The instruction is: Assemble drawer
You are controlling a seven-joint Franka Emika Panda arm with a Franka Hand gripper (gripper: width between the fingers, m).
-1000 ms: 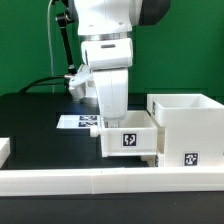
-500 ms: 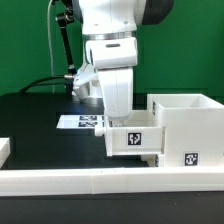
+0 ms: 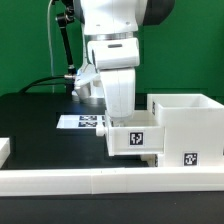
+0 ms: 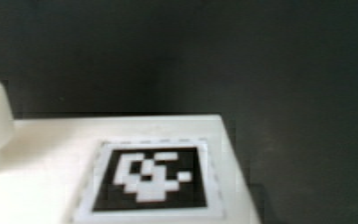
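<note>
Drawer tray (image 3: 137, 139) beneath the upright arm's claw (image 3: 121, 118); grip state unclear.

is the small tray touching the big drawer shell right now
Touching: in the exterior view the tray sits flush against the shell, no gap visible.

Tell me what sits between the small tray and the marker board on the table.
Just the tray's knob: in the exterior view, no bare black table separates the tray from the marker board.

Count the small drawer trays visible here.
1: the tray sits under the pincer, against the big shell on the exterior view's right side. A second may be hidden.
</note>
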